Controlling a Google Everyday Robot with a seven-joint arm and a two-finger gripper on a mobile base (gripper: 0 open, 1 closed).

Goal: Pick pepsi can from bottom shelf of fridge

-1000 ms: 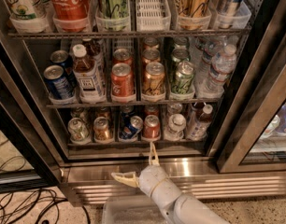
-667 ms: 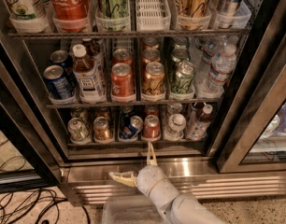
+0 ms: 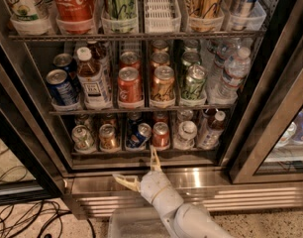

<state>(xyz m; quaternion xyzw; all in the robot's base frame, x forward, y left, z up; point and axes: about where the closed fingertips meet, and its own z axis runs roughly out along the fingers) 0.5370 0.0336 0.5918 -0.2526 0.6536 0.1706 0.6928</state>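
The pepsi can (image 3: 139, 135) is dark blue and stands tilted in the front row of the bottom shelf (image 3: 141, 153), between a gold can (image 3: 108, 137) and a red can (image 3: 161, 135). The fridge (image 3: 191, 177) has its door open, and its steel sill lies below the shelf. My gripper (image 3: 138, 170) is open and empty, just outside the fridge in front of the sill and right below the pepsi can. One finger points up to the shelf's front edge, the other points left.
The middle shelf holds a blue can (image 3: 60, 87), a bottle (image 3: 93, 78), red, gold and green cans and water bottles (image 3: 231, 73). The black door edge (image 3: 23, 148) stands at left, a second glass door (image 3: 285, 133) at right. Cables (image 3: 23, 217) lie on the floor.
My gripper has shifted slightly to the left, still open, and now sits more directly below the pepsi can. The cans have not moved.
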